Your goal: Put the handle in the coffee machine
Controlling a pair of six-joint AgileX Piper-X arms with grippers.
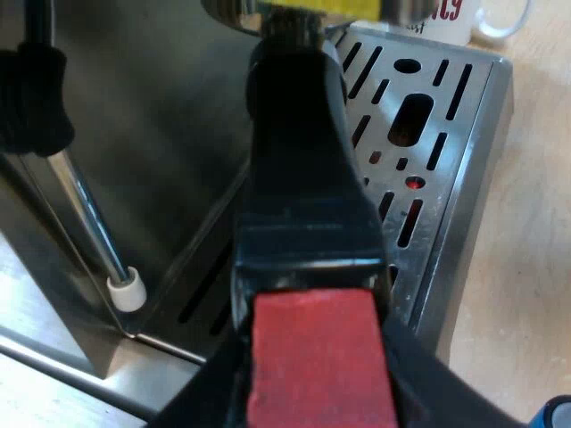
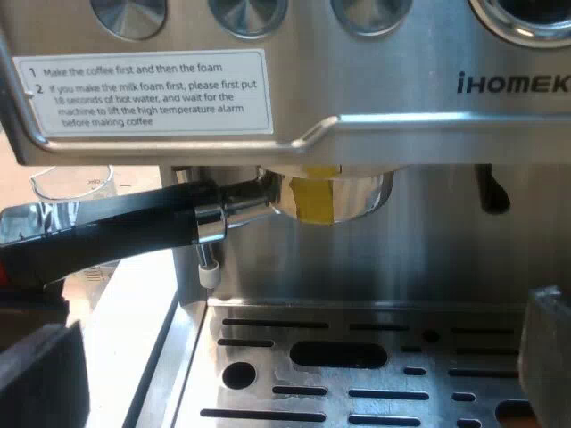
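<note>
The holder's dark handle [image 1: 299,169] runs from its red end [image 1: 317,357] up to the metal basket [image 1: 241,11] under the espresso machine's brew head. My left gripper [image 1: 317,379] is shut on the handle at the red end, with a black finger [image 1: 201,397] on either side. From the right wrist view, the basket [image 2: 335,198], marked with yellow tape, sits in the brew head of the espresso machine [image 2: 401,134]. Its handle [image 2: 134,227] angles sideways and outward from there. My right gripper [image 2: 294,352] is open over the drip tray [image 2: 375,392] with nothing between its fingers.
The steam wand [image 1: 89,227] with a white tip hangs beside the handle, over the slotted drip tray [image 1: 446,134]. A white mug [image 1: 464,18] stands beyond the tray. A measuring glass [image 2: 71,183] stands beside the machine. A blue object [image 1: 555,415] lies near the tray's edge.
</note>
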